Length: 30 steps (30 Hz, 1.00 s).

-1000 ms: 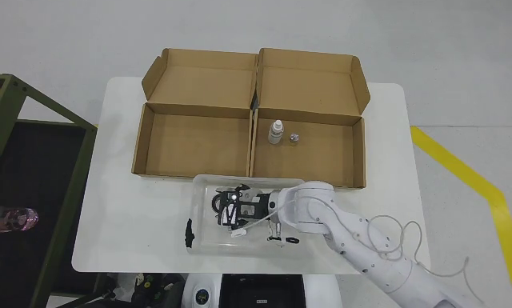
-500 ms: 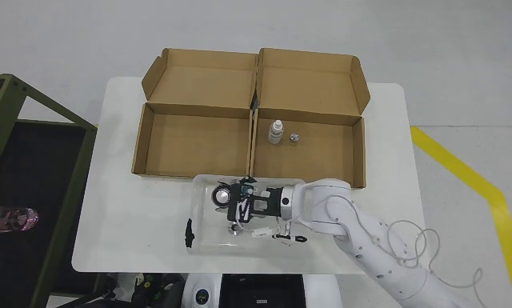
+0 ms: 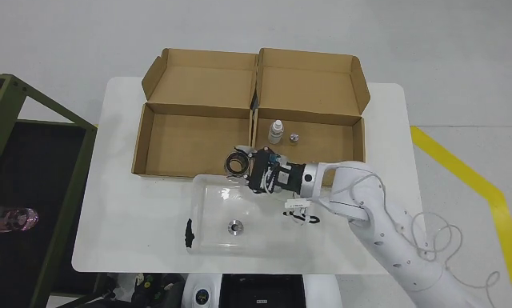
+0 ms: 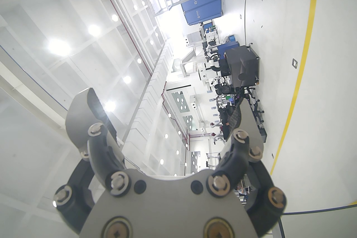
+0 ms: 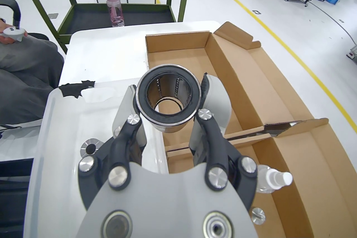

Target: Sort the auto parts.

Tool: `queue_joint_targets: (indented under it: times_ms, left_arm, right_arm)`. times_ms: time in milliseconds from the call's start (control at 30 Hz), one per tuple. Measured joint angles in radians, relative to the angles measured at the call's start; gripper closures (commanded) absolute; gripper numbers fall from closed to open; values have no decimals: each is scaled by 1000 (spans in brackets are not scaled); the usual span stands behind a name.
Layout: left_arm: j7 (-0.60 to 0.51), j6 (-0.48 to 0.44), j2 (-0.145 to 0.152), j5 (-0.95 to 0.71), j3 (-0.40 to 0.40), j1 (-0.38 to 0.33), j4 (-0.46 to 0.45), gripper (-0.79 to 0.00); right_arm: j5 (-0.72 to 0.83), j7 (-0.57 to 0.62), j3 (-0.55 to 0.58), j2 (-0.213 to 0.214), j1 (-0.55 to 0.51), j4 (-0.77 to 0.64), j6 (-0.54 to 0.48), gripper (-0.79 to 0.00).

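On my table, a left box and a right box sit side by side at the back. In the right box, a bottle stands beside a small round part. A tray lies in front of the boxes, with a washer inside it. The right gripper holds a bearing above where tray and left box meet.

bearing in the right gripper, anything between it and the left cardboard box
Nothing visible does. The right gripper holds the bearing raised about over the near wall of the left cardboard box, with only open air toward the box floor.
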Motion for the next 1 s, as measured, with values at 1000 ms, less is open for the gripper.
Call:
queue_joint_targets:
  times_ms: [1000]
  left_arm:
    - [0,0,0,0,0,0,0,-785]
  right_arm:
    - [50,5,-230,-124,325,413,154,0]
